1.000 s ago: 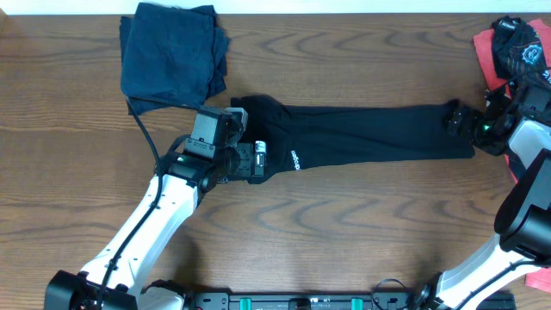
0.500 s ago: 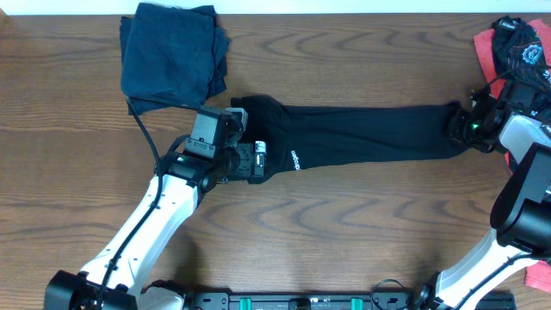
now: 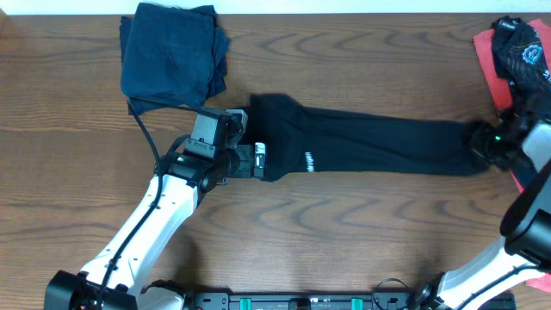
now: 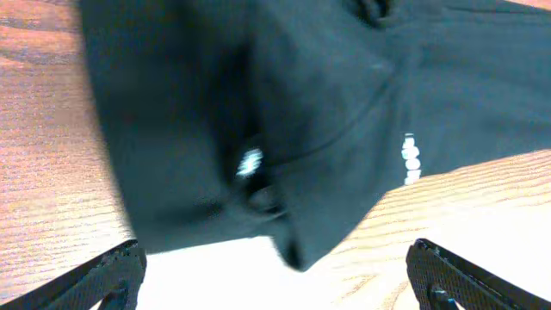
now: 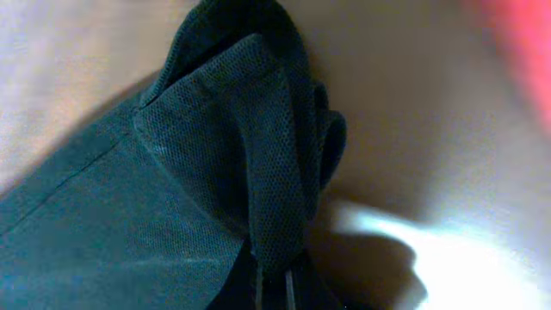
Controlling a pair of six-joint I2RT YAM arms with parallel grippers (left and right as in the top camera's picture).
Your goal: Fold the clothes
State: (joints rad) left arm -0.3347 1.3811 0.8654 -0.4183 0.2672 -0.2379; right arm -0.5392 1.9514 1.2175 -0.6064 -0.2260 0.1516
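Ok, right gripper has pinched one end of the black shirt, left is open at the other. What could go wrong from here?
The right gripper holds only a small bunched fold of the black shirt, so it may slip out under a pull. The left gripper stands open, so nothing pins that end and the shirt could drag instead of flattening. The red and black clothes lie close to the right gripper and might snag.
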